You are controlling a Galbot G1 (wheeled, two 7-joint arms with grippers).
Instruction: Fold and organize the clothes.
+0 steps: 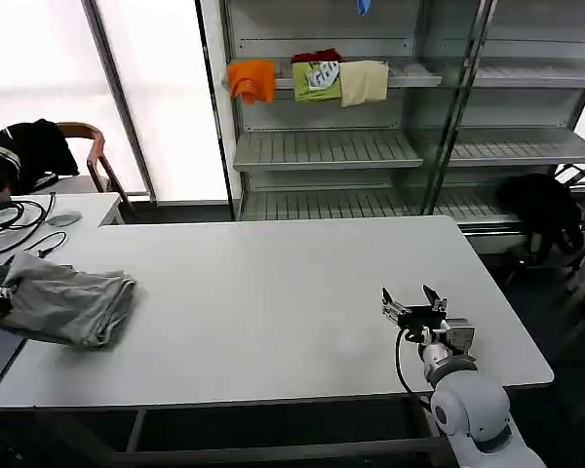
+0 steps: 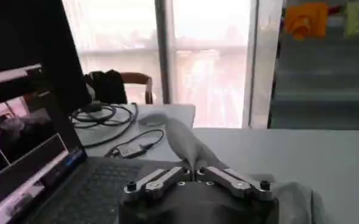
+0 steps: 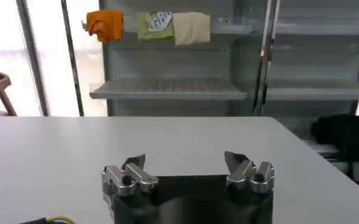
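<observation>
A crumpled light grey shirt [image 1: 70, 302] lies on the white table [image 1: 292, 283] near its left end. In the left wrist view my left gripper [image 2: 194, 173] is shut on a fold of this grey cloth [image 2: 184, 141], which rises in a peak from between the fingers. It works at the shirt's left edge, beside a laptop. My right gripper [image 1: 412, 298] rests low over the table's front right part, far from the shirt. It is open with nothing between its fingers [image 3: 135, 163].
An open laptop [image 2: 42, 176] sits at the table's left edge, with black cables [image 1: 15, 216] on a side desk behind. Shelves behind hold orange [image 1: 252, 78], green and cream folded garments. A black garment [image 1: 541, 207] lies at the lower right.
</observation>
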